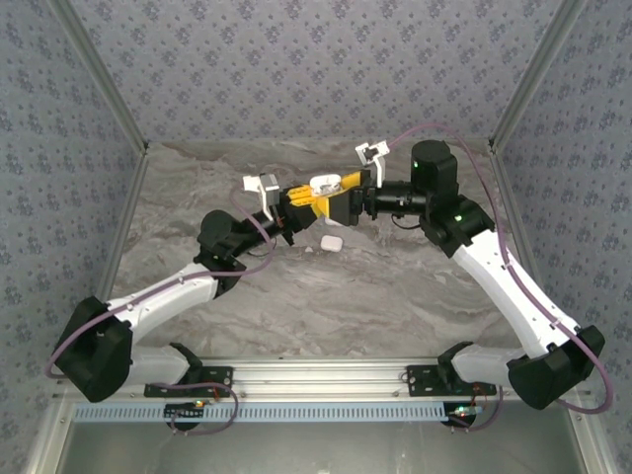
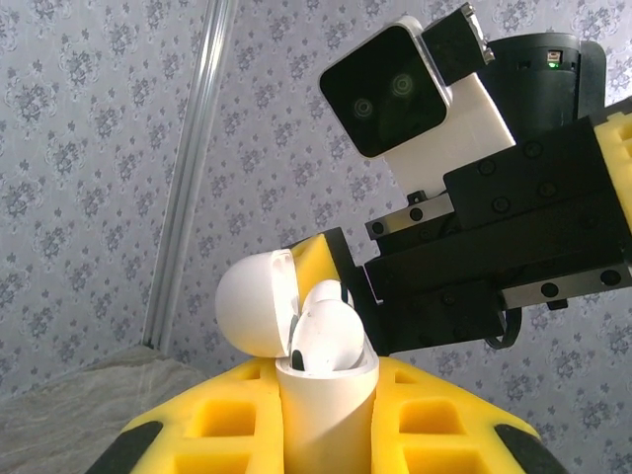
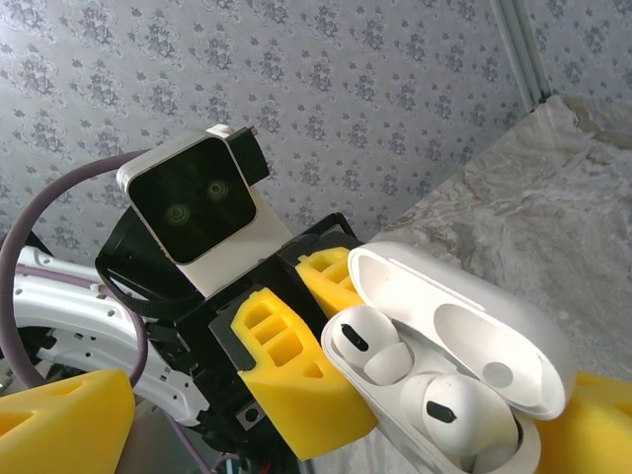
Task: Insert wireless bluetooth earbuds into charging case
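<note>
The white charging case (image 3: pixel 494 346) is held up in the air with its lid (image 2: pixel 252 301) swung open. Two white earbuds (image 3: pixel 367 344) (image 3: pixel 454 410) sit in its wells, heads showing above the rim (image 2: pixel 324 341). My left gripper (image 2: pixel 328 380) is shut on the case body, one yellow finger on each side; it shows in the top view (image 1: pixel 301 200). My right gripper (image 3: pixel 355 383) faces it, open, its fingers spread wide to either side of the case. One of its yellow fingers (image 2: pixel 321 262) stands just behind the lid. From above, the case (image 1: pixel 324 184) lies between both grippers.
A small white rounded object (image 1: pixel 330 241) lies on the marbled table (image 1: pixel 326 296) just below the grippers. Patterned walls and metal frame posts (image 1: pixel 109 94) close in the back and sides. Both arms stretch toward the far middle.
</note>
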Tool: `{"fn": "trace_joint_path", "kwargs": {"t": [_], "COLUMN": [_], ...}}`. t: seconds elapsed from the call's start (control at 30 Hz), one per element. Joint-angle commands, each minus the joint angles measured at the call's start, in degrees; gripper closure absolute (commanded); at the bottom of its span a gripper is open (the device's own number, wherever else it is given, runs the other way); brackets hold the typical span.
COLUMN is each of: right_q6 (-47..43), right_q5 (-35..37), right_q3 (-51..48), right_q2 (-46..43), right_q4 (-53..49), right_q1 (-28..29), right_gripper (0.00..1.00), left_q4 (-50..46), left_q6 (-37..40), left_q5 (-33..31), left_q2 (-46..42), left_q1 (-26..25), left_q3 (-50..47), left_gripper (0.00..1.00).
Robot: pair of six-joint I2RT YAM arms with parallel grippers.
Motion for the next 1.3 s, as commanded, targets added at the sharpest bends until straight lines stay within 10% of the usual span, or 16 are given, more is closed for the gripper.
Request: {"fn": "trace_joint_path", "kwargs": {"t": [0.0, 0.47, 0.9, 1.27], "right_q6": [-3.8, -8.5, -9.2, -3.7], "right_q5": [-1.4, 2.2, 39.1, 35.7], "right_q3": [2.9, 3.5, -4.3, -11.3], "right_q2": [-0.6, -2.9, -11.7, -12.2], "right_q4": [-0.1, -5.4, -14.6, -14.4], "right_q1": [-0.2, -1.0, -6.2, -13.9], "right_gripper": [0.0, 0.0, 0.0, 0.0], "left_q4": [0.5, -1.3, -29.0, -44.6], "left_q6": [-1.8, -0.9, 5.7, -4.5], "left_q5": [1.9, 0.9, -9.7, -4.7], "left_q2": [1.4, 1.6, -2.4, 8.3], "left_q1": [-0.3, -0.3, 0.1, 12.2], "left_q3": [1.4, 1.1, -0.2, 0.4], "left_gripper": [1.0, 1.0, 1.0, 1.0]}}
